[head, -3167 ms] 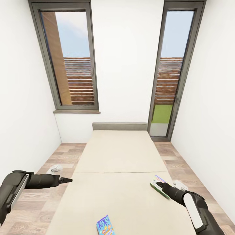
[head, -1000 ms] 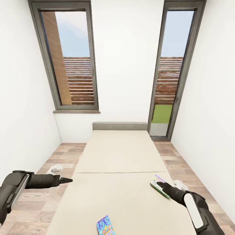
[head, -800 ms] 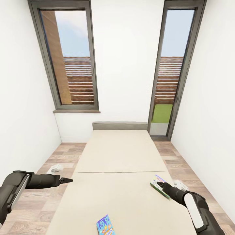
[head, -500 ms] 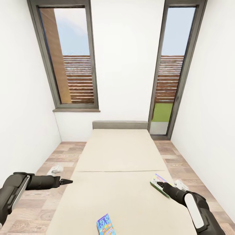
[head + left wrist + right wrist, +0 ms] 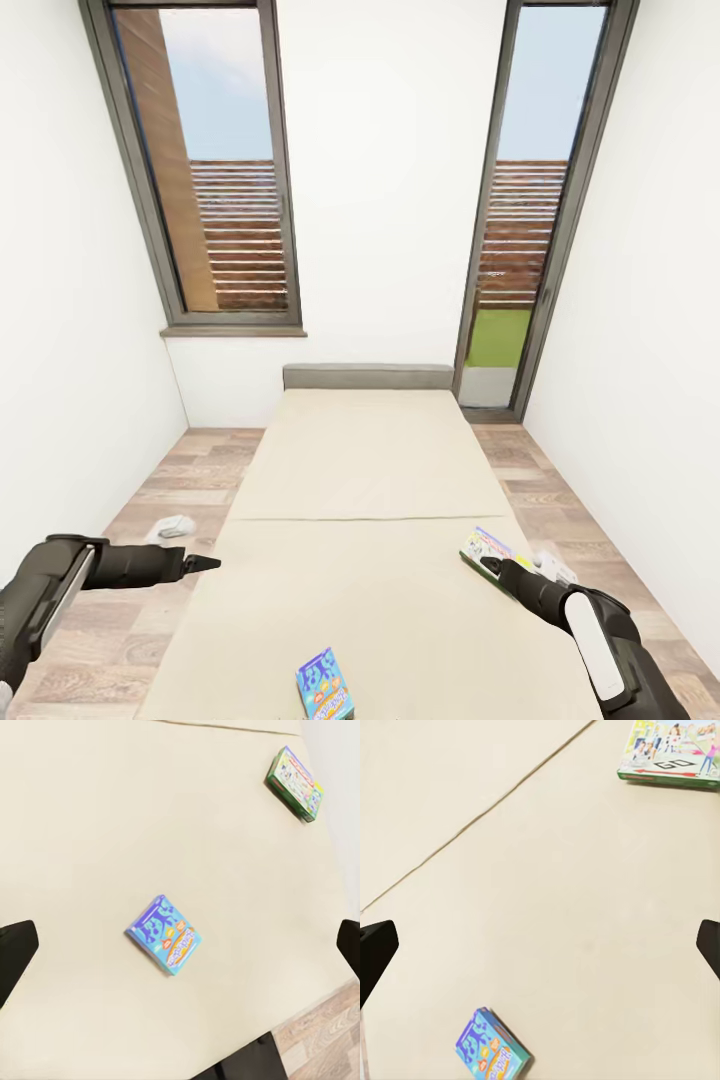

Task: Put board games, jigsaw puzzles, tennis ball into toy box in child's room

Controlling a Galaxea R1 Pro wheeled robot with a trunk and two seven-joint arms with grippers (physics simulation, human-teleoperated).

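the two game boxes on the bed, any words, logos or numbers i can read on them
"GO" on a black arrow strip: on the cover of the green-edged game box, by its near edge.
Other print on that cover: too small to read.
Blue game box: a dark blue design and a coloured logo band, too blurred to read.

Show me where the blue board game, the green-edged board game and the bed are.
Blue board game (image 5: 163,934), left wrist view, middle of its cover.
Green-edged board game (image 5: 671,750), right wrist view, printed cover.
Bed (image 5: 370,450), head view, bare mattress top.
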